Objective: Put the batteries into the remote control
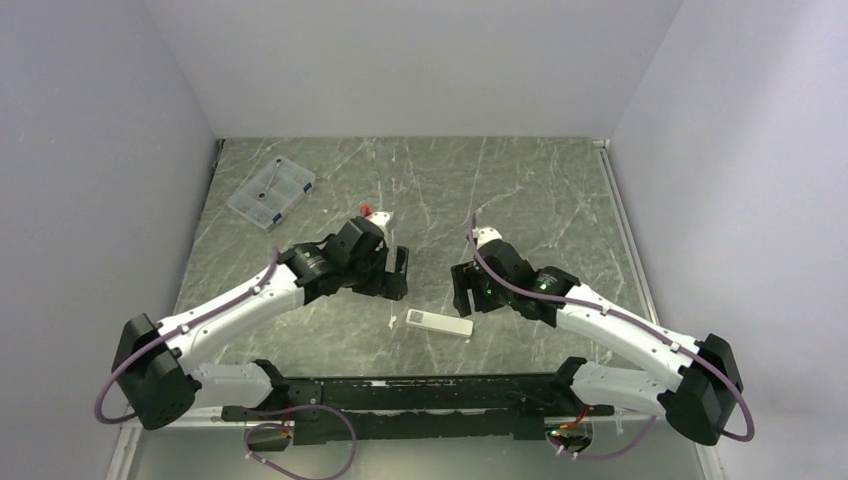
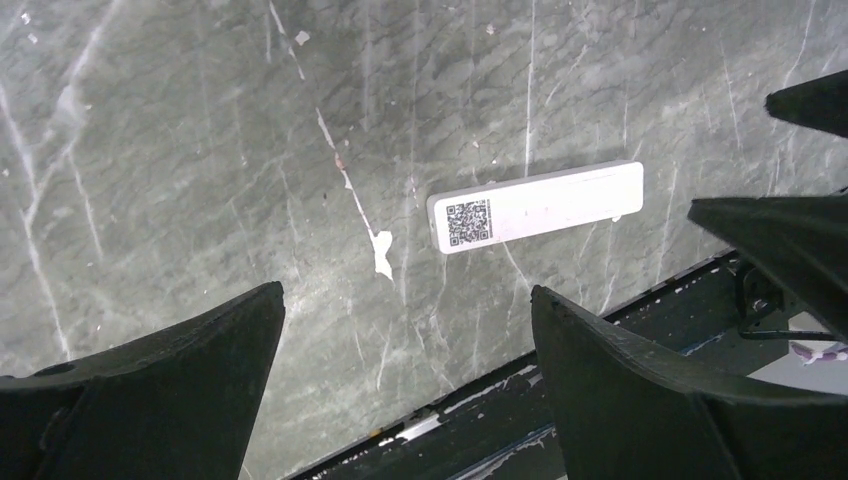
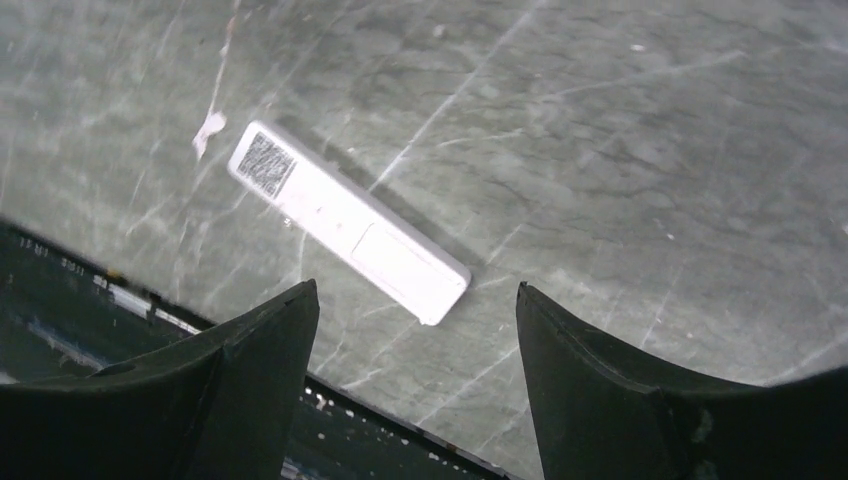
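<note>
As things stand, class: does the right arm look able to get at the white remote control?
Probably yes. The remote control lies flat on the table, and the right arm hovers above it with open jaws. Nothing lies between them.

The remote control point(image 2: 537, 207) lies with its face hidden underneath; the clear box point(image 1: 271, 192) holds contents too small to tell.

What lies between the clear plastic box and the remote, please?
The left gripper hangs across that stretch, seen from the top camera, between the box and the remote.
</note>
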`<action>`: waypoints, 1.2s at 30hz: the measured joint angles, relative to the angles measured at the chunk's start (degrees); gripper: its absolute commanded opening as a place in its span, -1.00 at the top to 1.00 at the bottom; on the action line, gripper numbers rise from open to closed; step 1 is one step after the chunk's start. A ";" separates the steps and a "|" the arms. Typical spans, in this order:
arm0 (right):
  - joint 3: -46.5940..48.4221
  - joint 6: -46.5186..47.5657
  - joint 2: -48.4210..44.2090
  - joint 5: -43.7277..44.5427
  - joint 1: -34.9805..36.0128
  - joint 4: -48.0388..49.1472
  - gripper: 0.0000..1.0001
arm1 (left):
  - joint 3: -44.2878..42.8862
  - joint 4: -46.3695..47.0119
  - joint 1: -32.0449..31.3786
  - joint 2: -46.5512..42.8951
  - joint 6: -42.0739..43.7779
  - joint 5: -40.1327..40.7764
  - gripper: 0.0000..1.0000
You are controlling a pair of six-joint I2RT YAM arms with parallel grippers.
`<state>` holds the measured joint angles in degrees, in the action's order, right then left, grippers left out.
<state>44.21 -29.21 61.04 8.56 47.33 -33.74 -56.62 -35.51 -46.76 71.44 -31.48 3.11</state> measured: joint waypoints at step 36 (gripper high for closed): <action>0.24 24.76 24.13 -12.96 5.33 13.60 -0.42 | 4.87 -13.31 0.00 -24.72 -8.61 3.98 -0.99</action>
<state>44.45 -4.45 85.17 -4.40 52.66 -20.14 -51.75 -48.82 -46.76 46.72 -40.10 7.09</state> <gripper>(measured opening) 0.740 0.994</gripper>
